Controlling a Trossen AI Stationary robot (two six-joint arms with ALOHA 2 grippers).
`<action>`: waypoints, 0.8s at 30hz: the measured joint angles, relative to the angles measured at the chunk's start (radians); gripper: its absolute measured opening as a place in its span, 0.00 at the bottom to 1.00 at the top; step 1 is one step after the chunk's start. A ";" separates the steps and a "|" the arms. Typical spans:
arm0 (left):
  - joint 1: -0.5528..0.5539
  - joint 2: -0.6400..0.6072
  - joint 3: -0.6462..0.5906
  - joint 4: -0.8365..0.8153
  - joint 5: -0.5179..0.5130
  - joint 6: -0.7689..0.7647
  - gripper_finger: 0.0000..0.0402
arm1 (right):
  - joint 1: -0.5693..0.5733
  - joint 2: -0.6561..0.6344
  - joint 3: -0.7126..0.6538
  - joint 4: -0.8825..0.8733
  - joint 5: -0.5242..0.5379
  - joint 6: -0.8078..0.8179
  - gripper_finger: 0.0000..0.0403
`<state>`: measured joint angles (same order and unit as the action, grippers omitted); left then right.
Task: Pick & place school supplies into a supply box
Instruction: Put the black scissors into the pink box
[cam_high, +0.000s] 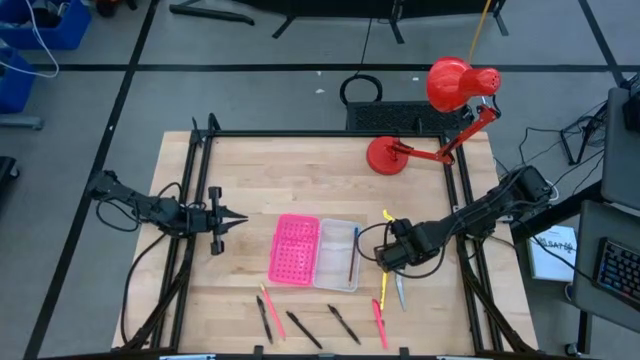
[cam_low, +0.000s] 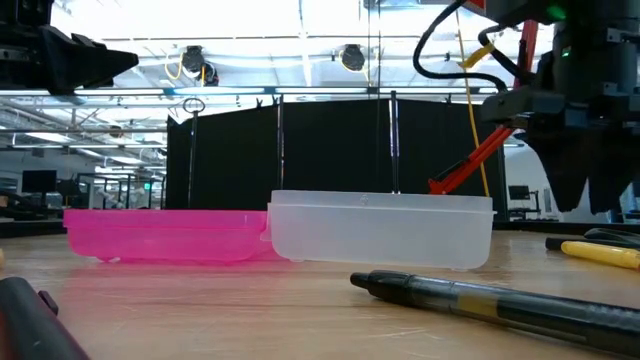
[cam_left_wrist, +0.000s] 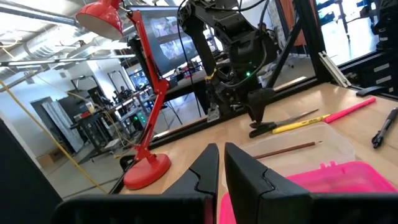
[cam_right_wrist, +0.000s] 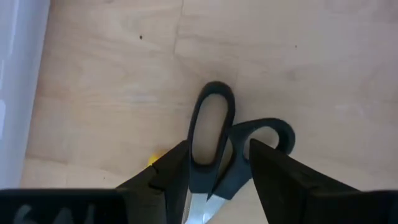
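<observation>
Far left of the worktop (cam_high: 200, 290): left gripper (cam_high: 232, 219), fingers nearly pressed together and holding nothing, hovering well apart from the supplies and aimed toward the supply box (cam_high: 315, 252).

Mid-worktop: supply box lying open, pink lid half on the left, clear half on the right with one thin pencil (cam_high: 353, 256) already inside. In front of it, several pens and pencils scattered near the worktop's edge.

Just right of the clear half: right gripper (cam_right_wrist: 217, 168), spread open, straddling the black handle loops of the scissors (cam_right_wrist: 219, 134) on the wood. Scissors' long axis running between the fingers, blades pointing toward the worktop's front edge, yellow pencil (cam_high: 383, 283) alongside. Clearly the nearer arm; likely next a squeeze on the handles, then a short carry leftward to the box.
</observation>
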<state>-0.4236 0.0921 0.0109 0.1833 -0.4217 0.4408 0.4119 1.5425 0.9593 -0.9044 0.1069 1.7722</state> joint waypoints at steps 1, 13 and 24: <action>0.000 0.000 0.000 0.000 0.000 0.000 0.09 | 0.001 0.000 -0.007 0.000 -0.003 0.003 0.38; 0.000 0.000 0.000 0.000 0.000 -0.003 0.09 | 0.000 -0.003 -0.171 0.182 -0.031 0.005 0.38; 0.000 0.000 0.000 -0.001 0.000 -0.018 0.09 | -0.038 -0.002 -0.233 0.193 -0.039 -0.195 0.31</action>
<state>-0.4239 0.0921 0.0109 0.1825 -0.4213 0.4225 0.3740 1.5404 0.7264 -0.7115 0.0678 1.5774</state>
